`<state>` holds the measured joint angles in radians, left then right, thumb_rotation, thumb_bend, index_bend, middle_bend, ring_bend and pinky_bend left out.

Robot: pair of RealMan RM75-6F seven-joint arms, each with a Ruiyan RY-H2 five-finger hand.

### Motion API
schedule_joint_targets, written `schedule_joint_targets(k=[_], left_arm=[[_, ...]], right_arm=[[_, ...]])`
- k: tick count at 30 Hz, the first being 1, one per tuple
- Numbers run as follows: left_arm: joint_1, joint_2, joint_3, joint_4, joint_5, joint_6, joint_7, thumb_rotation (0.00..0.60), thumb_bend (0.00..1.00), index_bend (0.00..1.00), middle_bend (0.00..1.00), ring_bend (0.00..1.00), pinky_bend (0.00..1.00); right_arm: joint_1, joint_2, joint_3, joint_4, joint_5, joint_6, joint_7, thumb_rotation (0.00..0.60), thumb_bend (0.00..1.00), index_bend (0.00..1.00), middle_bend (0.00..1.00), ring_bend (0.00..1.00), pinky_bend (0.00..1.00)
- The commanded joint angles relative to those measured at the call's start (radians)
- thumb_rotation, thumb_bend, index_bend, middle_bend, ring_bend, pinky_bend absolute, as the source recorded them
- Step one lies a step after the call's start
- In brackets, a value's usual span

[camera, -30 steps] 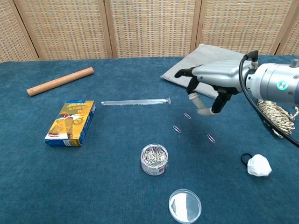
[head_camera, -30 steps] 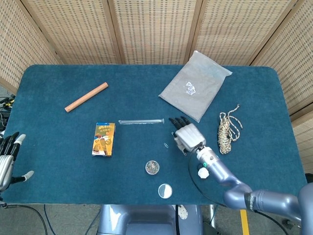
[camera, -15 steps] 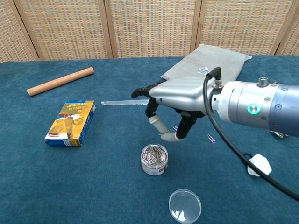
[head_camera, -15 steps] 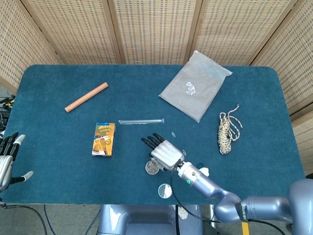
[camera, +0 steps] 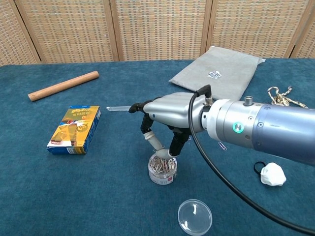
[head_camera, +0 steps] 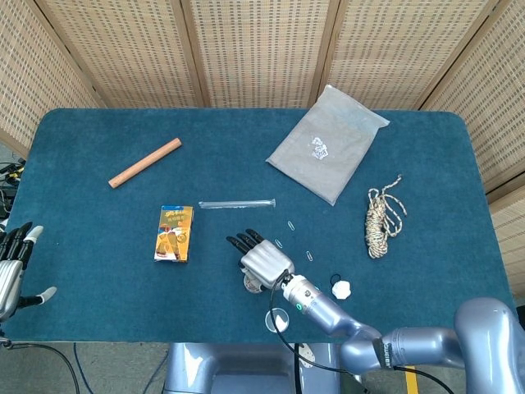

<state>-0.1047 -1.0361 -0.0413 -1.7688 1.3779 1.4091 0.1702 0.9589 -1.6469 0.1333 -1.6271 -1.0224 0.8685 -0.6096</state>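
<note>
We're hovering the right hand directly over the open jar of paper clips, near the table's front edge. Chest view is showing thumb and a finger dipping together to the jar's rim; can't tell whether they're pinching a clip. Head view is hiding most of the jar under the hand, but showing the left hand, fingers spread, at the table's left edge w/ nothing in it. The lid is lying just in front of the jar.

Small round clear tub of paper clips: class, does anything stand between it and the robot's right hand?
Nothing visible does. The right hand hangs directly above the small round clear tub of paper clips, fingertips at its open rim; its clear round lid lies apart, nearer the table's front edge.
</note>
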Motion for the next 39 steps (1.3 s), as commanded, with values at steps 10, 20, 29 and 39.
schedule_joint_targets(k=[10,20,29,39], left_arm=[[-0.001,0.0,0.001,0.001,0.003,0.0,-0.002,0.6,0.0,0.0,0.0,0.0,0.0],[0.0,0.003,0.003,-0.001,0.006,0.0,-0.003,0.6,0.0,0.0,0.0,0.0,0.0],[0.001,0.002,0.004,0.0,0.008,0.002,-0.003,0.6,0.0,0.0,0.0,0.0,0.0],[0.002,0.001,0.004,0.002,0.007,0.003,-0.007,0.6,0.0,0.0,0.0,0.0,0.0]], right_arm=[[0.021,-0.036,-0.011,0.008,0.068,0.015,-0.049,0.6,0.42,0.67,0.0,0.0,0.0],[0.03,-0.028,-0.02,-0.007,0.091,0.013,-0.051,0.6,0.3,0.62,0.0,0.0,0.0],[0.033,-0.019,-0.022,-0.018,0.101,0.029,-0.052,0.6,0.3,0.6,0.0,0.0,0.0],[-0.028,0.164,0.004,-0.136,0.016,0.115,0.025,0.6,0.3,0.59,0.0,0.0,0.0]])
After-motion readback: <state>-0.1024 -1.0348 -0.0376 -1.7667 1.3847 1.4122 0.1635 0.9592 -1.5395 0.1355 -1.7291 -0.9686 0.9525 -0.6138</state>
